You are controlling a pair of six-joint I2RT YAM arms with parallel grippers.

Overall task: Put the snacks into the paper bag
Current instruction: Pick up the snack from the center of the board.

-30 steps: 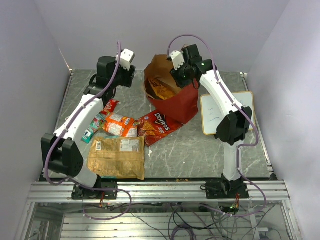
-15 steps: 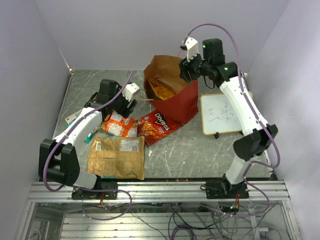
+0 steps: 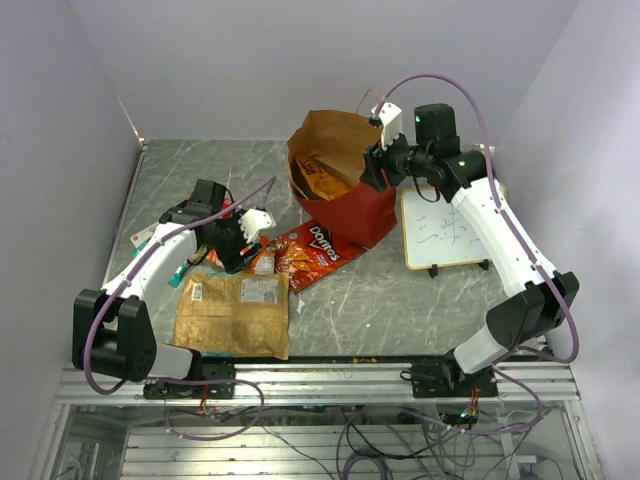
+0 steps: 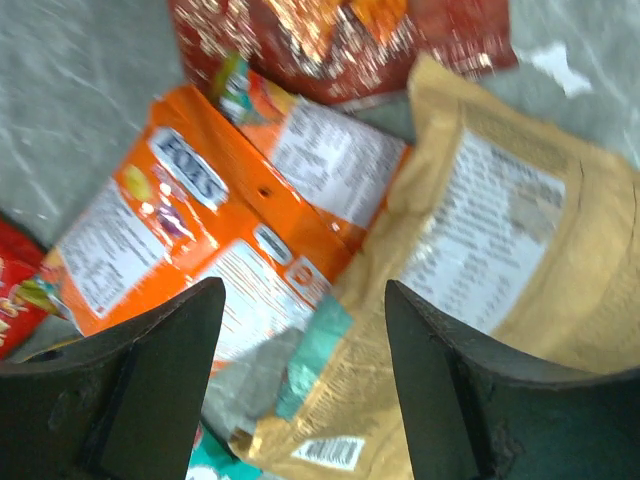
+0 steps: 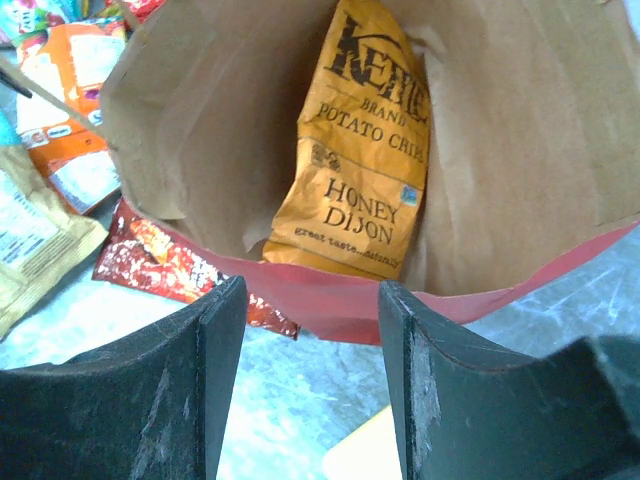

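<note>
Hovering right end effector (image 3: 371, 172) overhangs paper bag (image 3: 360, 215) rim

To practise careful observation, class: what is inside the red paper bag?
One Kettle Honey Dijon chip packet lies inside the paper bag. Whatever is beneath it is hidden.

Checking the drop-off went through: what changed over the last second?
Left gripper swung from high at the back down over the orange packet, jaws open, holding nothing. Right gripper rose at the right rim of the paper bag, jaws open and empty. Chip bag stays inside it; brown pouch and Doritos bag unmoved.
</note>
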